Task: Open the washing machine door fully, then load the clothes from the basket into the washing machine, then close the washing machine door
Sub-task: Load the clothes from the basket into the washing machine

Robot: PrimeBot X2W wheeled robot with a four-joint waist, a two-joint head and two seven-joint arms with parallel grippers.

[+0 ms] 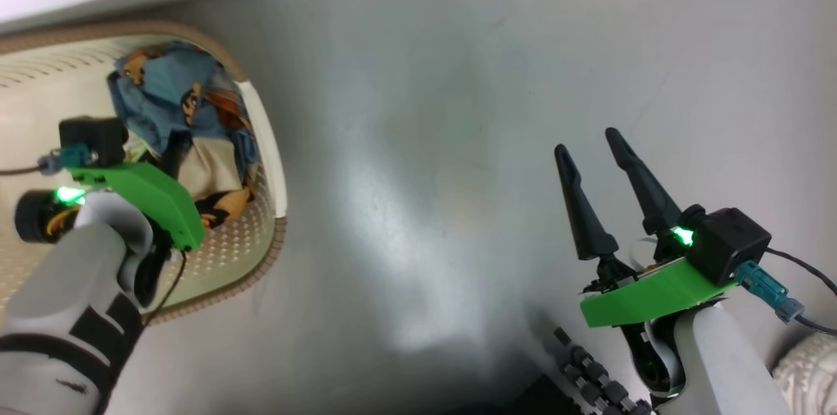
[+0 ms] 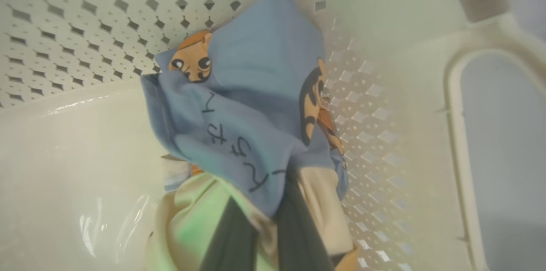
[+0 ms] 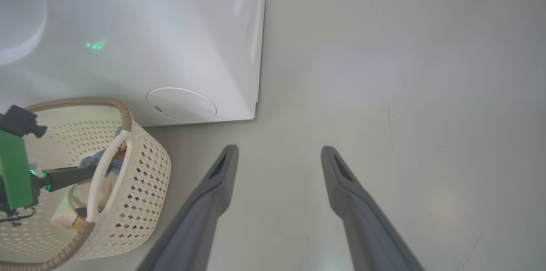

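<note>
The washing machine [image 3: 149, 27], a big white boxy front-loader, is seen beside the cream perforated plastic basket [image 3: 145, 185], where the soft, light, blue printed clothes [image 2: 256, 104] lie bunched. A fold is pinched by the closed left gripper [image 2: 262, 196]; slipping is judged possible. The right gripper [image 1: 587, 142] is spread, empty.

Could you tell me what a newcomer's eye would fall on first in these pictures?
The blue cartoon-print clothes bunched in the cream basket at the head view's left stand out first, with the left pincer shut on them. At lower right the right pincer hangs open above the grey floor, and the white washing machine stands beside the basket.
</note>
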